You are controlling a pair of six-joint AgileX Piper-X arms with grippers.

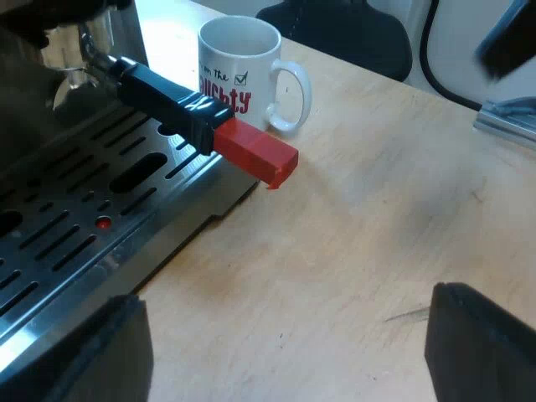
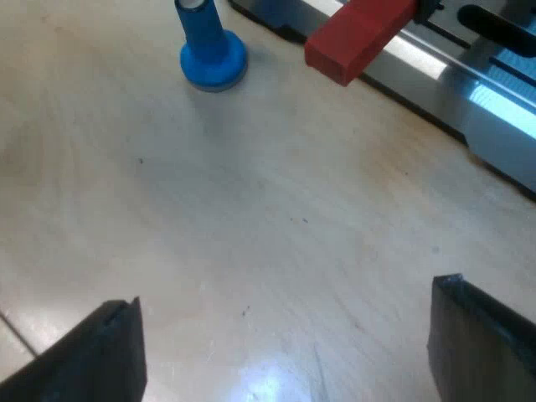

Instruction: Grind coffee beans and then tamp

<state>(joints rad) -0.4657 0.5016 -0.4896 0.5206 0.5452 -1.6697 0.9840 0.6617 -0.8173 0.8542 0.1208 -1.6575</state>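
Our left gripper [image 1: 285, 368] hangs released over the wooden table [image 1: 377, 243]. Its two black fingers [image 1: 481, 347] are spread wide and we see nothing but bare wood between them. It sits close beside the edge of the slotted metal drip tray [image 1: 75, 226] at the foot of the espresso machine [image 1: 121, 38].

The metal holder [image 1: 163, 92] is seated at the machine's front. Its dark handle reaches out above the tray, and its red end [image 1: 255, 152] juts past the tray's edge, clear of the table. A white mug [image 1: 243, 71] with red lettering stands upright on the table just beyond that red end, near the machine but apart from the handle.

Our right gripper [image 2: 285, 360] is likewise released, fingers [image 2: 486, 343] wide apart above bare table and grasping nothing. From this wrist we see the blue tamper [image 2: 209, 50] standing upright on its round base on the wood, well apart from the gripper. It is near the holder's red end [image 2: 360, 33] but does not touch it. The red end again overhangs the table at the machine's shiny front edge [image 2: 469, 109].
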